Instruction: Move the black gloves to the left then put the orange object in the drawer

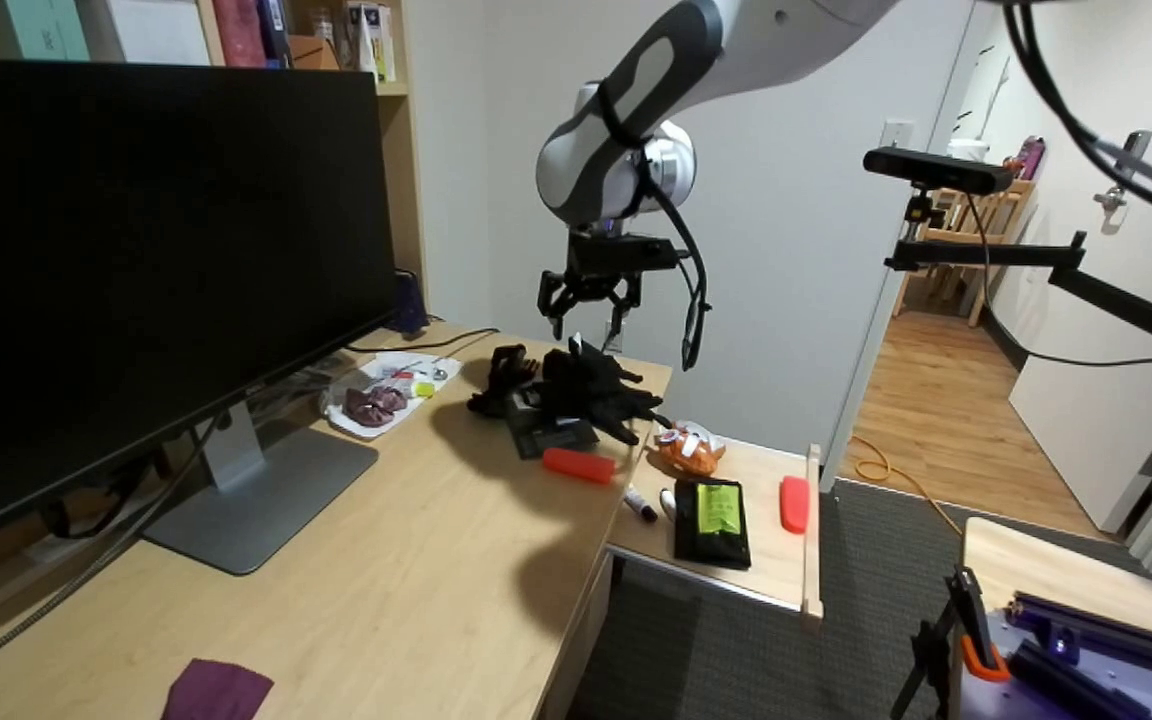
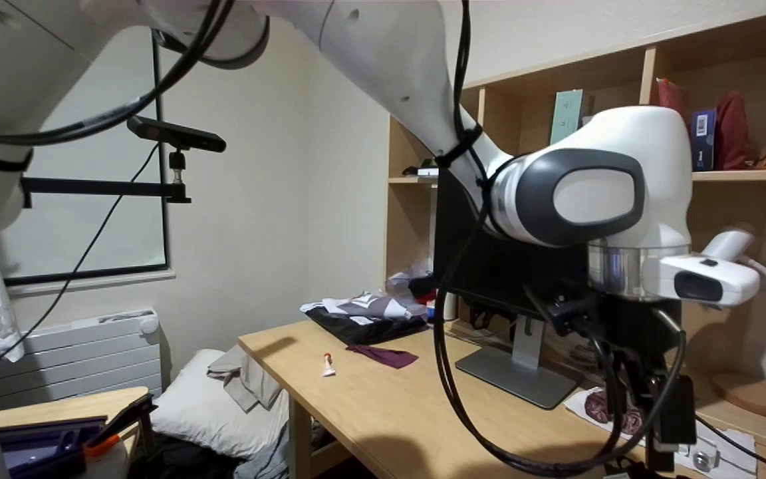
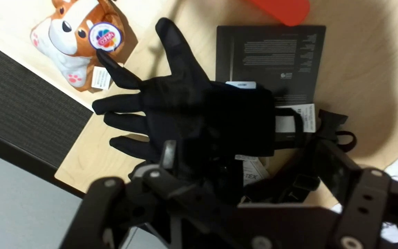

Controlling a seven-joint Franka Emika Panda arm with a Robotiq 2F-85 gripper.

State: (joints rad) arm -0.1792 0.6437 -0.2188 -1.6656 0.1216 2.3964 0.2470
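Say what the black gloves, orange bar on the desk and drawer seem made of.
Black gloves: likely soft fabric, matte; hardly any sheen.
Orange bar: perhaps plastic or rubber, smooth; uniform colour, rounded end.
Drawer: probably wood or laminate, matte; pale tan boards, grain unclear.

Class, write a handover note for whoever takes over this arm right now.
The pincer is open, holding nothing, over the black gloves.
They lie on the desk, partly covering a flat black item.
The orange object is on the desk beside the flat black item.
The drawer stands open, a similar red piece inside.
Done: nothing certain; cannot tell whether the black gloves were moved.
Left: orange object into the drawer, probably after shifting the black gloves left.
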